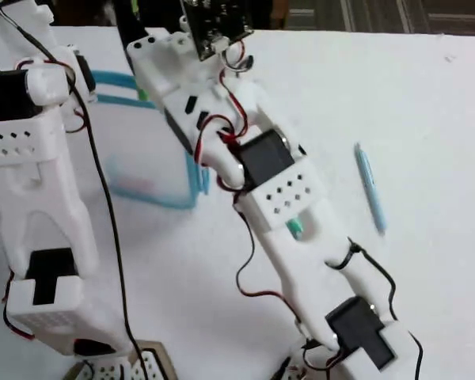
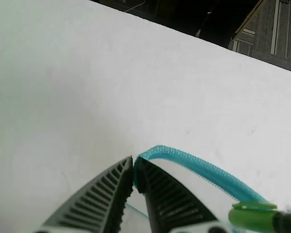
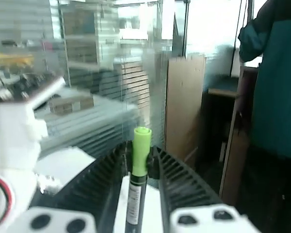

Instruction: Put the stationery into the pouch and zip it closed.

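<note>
- Left pincer is clamped on the teal edge of the pouch, which lies upper left on the surface.
- Right pincer grips a green-capped marker.
- Blue pen lies at frame right.

Woven cloth edges the pouch, its wall seemingly glossy plastic.

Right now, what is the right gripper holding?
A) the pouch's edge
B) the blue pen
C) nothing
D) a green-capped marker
D: the right wrist view shows the right gripper shut on the green-capped marker, while the blue pen lies on the table and the left gripper pinches the teal edge of the pouch.
</note>
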You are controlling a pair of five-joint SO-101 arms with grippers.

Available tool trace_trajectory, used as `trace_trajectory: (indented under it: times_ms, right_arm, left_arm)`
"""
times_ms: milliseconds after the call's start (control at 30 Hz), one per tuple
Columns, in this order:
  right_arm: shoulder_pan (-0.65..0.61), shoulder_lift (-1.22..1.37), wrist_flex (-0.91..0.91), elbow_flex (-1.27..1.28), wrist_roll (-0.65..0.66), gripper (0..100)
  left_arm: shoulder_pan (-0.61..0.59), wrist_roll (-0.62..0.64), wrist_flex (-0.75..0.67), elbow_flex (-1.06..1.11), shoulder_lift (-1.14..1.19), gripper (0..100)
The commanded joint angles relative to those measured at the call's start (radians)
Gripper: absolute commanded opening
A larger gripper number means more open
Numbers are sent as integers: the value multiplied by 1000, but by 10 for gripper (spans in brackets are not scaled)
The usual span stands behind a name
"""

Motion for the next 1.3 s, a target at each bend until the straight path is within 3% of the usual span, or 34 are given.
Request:
trace_trajectory:
  times_ms: [0, 200, 467, 667, 833, 1033, 1267]
  right_arm:
    - [-4, -5, 68, -26, -8, 17]
    - [-5, -13, 130, 83, -6, 28]
    - [-113, -28, 163, 103, -3, 262]
    - [-117, -84, 163, 77, -3, 265]
    - [41, -127, 203, -18, -2, 265]
    - [308, -85, 579, -95, 15, 265]
    - [486, 130, 995, -3, 365, 265]
  left_arm:
    - [4, 3, 3, 31, 2, 23]
    - [4, 3, 3, 31, 2, 23]
    - [-2, 26, 3, 31, 1, 23]
    - [-2, 25, 3, 31, 2, 23]
    - [-2, 23, 3, 31, -2, 23]
    - [-1, 23, 3, 31, -4, 23]
    - [2, 23, 3, 31, -4, 23]
